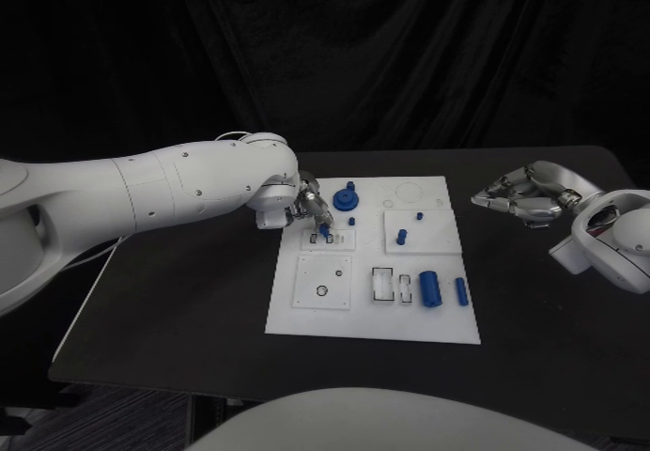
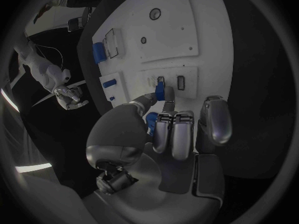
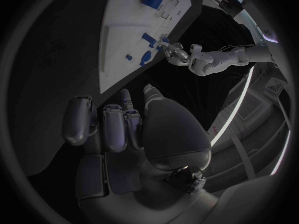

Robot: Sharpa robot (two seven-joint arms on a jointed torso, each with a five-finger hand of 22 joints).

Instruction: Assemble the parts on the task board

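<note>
The left hand (image 1: pixel 305 209) pinches a small blue part (image 2: pixel 160 90) over a slot on the task board (image 1: pixel 305 315); lowering it upright and square looks key. The right hand (image 1: pixel 521 199) hovers curled, holding nothing, off the board's edge.

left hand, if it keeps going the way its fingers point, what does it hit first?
Likely the small slots in the task board just past the blue part that the left hand pinches; depth is unclear.
</note>
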